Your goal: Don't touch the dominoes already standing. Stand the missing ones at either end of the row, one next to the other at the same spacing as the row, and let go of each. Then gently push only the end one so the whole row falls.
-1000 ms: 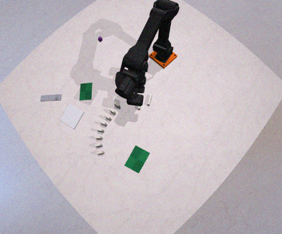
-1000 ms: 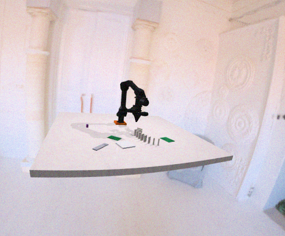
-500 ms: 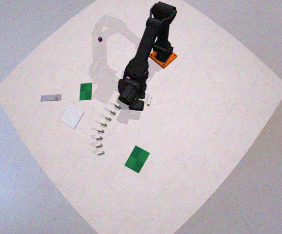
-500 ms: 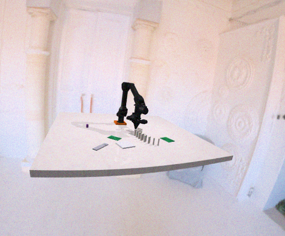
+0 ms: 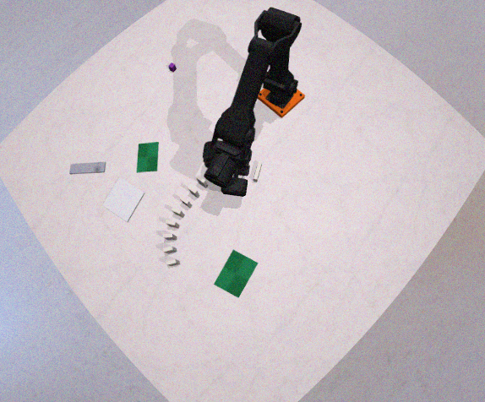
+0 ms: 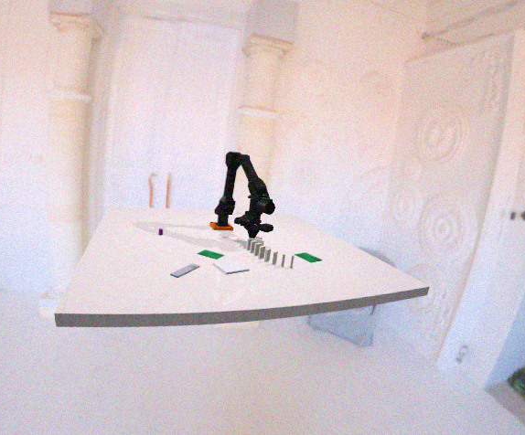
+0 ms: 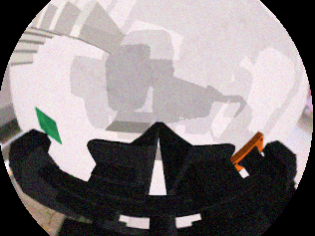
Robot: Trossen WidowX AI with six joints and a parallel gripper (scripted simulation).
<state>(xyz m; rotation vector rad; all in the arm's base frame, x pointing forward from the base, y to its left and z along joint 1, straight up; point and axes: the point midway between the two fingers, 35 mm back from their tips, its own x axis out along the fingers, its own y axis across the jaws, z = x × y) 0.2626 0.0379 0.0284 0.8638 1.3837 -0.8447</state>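
A curved row of several thin pale dominoes (image 5: 172, 225) (image 6: 267, 254) stands upright, also partly in view at the wrist view's upper left. My gripper (image 6: 252, 235) (image 7: 158, 124) is shut and empty, pointing down low beside the row's arm-side end. In the top view its fingertips are hidden under the wrist. One loose domino (image 5: 257, 171) appears to lie flat right of the gripper. Another loose block (image 7: 131, 126), also apparently a lying domino, is just beyond the fingertips in the wrist view; the arm hides it in the top view.
A green rectangle (image 5: 147, 156) (image 6: 210, 254) and a white square tile (image 5: 123, 199) (image 6: 231, 268) lie left of the row, with a grey bar (image 5: 87, 167) (image 6: 184, 270) farther out. Another green rectangle (image 5: 236, 273) (image 6: 308, 257) lies right of the row. A small purple block (image 5: 172, 67) (image 6: 160, 231) is far back.
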